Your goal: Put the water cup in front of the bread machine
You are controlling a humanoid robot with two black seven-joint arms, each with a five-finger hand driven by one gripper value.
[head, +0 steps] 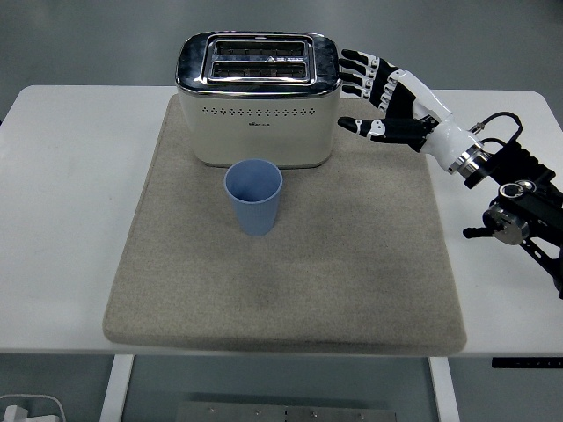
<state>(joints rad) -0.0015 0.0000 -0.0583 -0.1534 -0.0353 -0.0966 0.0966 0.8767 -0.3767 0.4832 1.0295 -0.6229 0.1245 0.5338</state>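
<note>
The blue water cup [253,197] stands upright at frame centre, just before the bread machine [259,98]; my right hand [387,98], fingers spread and empty, should clear rightward without brushing either

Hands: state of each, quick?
Left: not in view.
Right hand: open, holding nothing, beside the toaster, apart from the cup.

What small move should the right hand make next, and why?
Probably draw the right hand back toward the table's right edge. The blue cup stands upright on the mat, just in front of the toaster, and the open hand holds nothing, so the placing looks done.
</note>
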